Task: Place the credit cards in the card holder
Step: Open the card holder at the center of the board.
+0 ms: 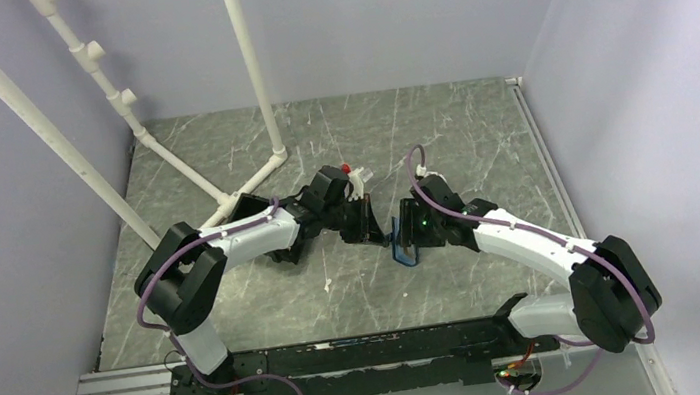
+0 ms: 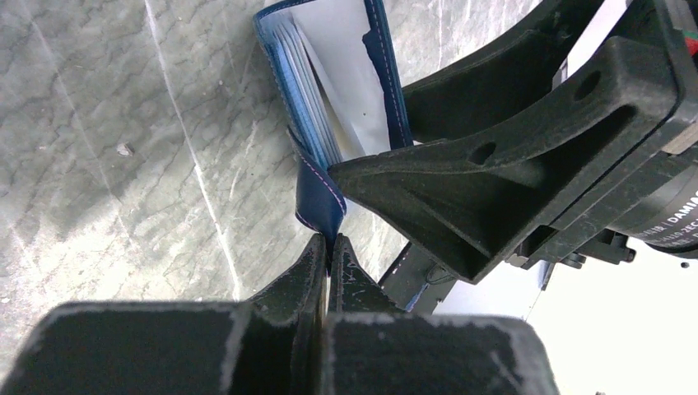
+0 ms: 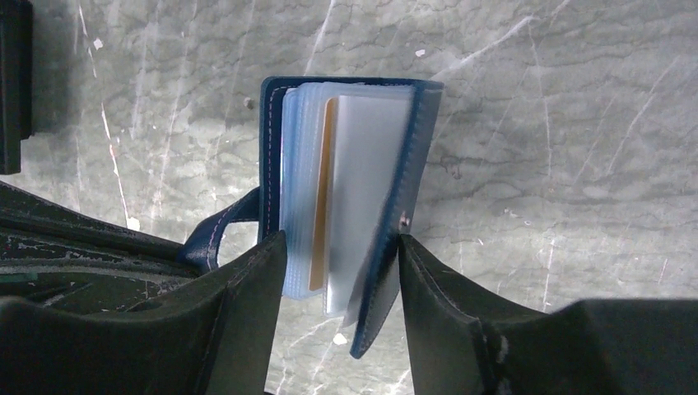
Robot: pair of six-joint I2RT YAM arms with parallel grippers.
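The holder (image 3: 269, 156) stood on edge, partly open, over the middle of the table (image 1: 480, 141), between both arms. The left gripper (image 2: 329, 240) was closed tight on its tab (image 2: 319, 202). The right gripper (image 3: 339, 237) stood wide, one finger at each cover, closing on the holder between them. An orange card (image 3: 327, 197) and a pale card (image 3: 366, 181) sat in the clear sleeves, their lower ends poking out.
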